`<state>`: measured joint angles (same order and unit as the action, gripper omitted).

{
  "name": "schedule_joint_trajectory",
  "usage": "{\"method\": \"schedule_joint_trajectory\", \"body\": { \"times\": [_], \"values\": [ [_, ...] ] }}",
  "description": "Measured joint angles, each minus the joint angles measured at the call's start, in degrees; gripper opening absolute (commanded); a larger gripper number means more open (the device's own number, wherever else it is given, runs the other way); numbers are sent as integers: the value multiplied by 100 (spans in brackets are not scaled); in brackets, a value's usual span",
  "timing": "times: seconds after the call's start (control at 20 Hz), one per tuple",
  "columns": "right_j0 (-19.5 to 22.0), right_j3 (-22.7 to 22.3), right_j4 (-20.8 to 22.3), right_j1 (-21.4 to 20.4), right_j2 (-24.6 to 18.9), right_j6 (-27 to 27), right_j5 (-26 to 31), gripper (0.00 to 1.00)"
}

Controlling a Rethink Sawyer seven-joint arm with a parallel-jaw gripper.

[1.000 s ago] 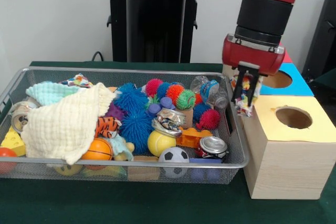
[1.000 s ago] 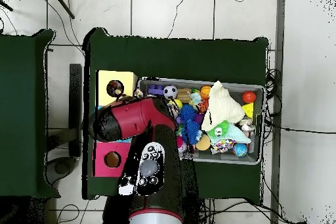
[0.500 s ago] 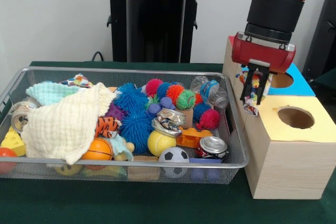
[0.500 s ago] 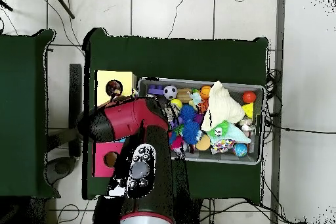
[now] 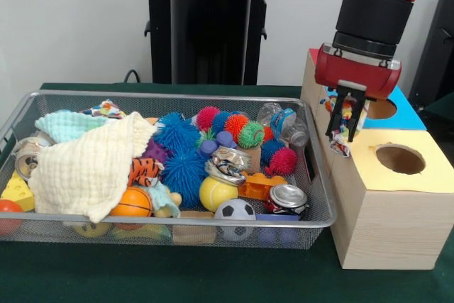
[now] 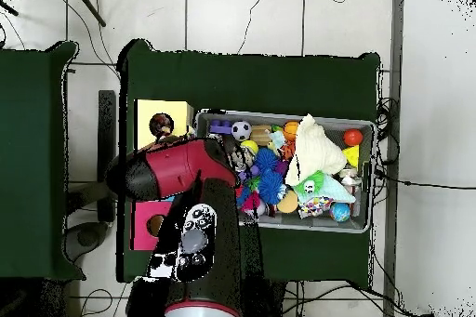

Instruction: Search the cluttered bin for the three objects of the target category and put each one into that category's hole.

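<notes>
Wire bin (image 5: 14, 122) fills the table's middle, heaped with balls, cans and a cream cloth (image 5: 89, 168); no free floor inside. Beside it, touching or nearly so, the wooden boxes: yellow-topped box (image 5: 386, 204) with its hole (image 5: 399, 159), blue-topped one (image 5: 397, 108) behind. Gripper (image 5: 344, 129) hangs over the yellow top's bin-side edge, pincer clamped narrow on a small crinkled multicoloured packet (image 5: 342, 141), likely the target item. It dangles short of the hole; open room lies toward it.
</notes>
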<state>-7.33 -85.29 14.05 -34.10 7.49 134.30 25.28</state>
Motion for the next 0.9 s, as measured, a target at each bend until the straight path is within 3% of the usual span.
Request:
{"method": "schedule_joint_trajectory", "body": {
  "times": [0.9],
  "values": [
    [-138,123,-121,120,251,0,-1,0]
  ]
}}
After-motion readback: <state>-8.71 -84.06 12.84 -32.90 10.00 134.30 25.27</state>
